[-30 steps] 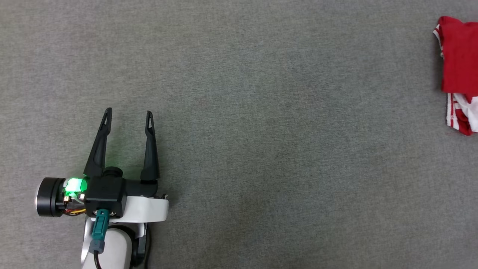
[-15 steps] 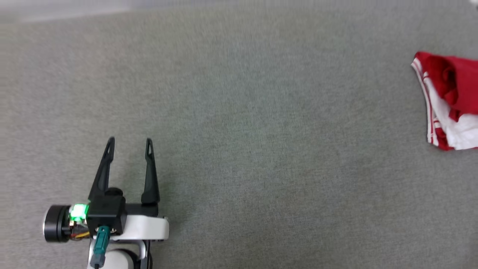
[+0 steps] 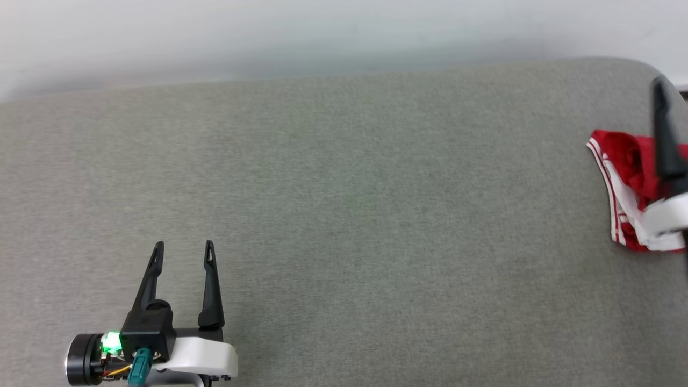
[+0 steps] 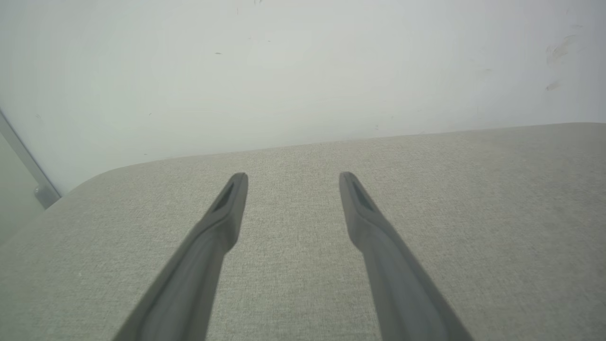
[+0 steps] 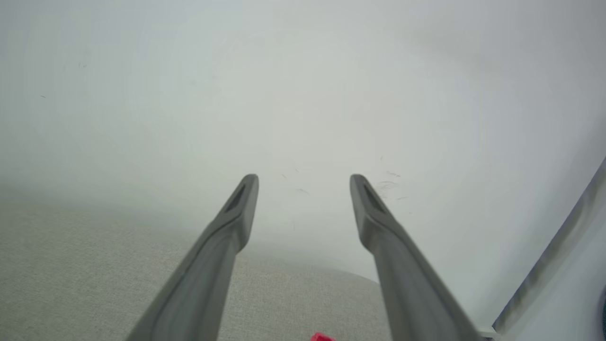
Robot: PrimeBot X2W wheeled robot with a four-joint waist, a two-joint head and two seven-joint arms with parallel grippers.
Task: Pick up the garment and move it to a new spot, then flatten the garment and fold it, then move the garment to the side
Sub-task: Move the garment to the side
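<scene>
— Grey surface [image 3: 344,215], what changes there?
— The right gripper [image 5: 303,182] has just released the garment [image 3: 623,156]; its fingers stand spread, like the left gripper's [image 3: 183,246]. It lies bunched at the right edge; this move seems finished.

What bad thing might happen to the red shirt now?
1. The garment lies bunched near the rounded corner of the grey surface; a nudge might tip it off.
2. The right gripper, open, is well clear of it; coming back down, a finger could snag a fold and pull it apart.
</scene>
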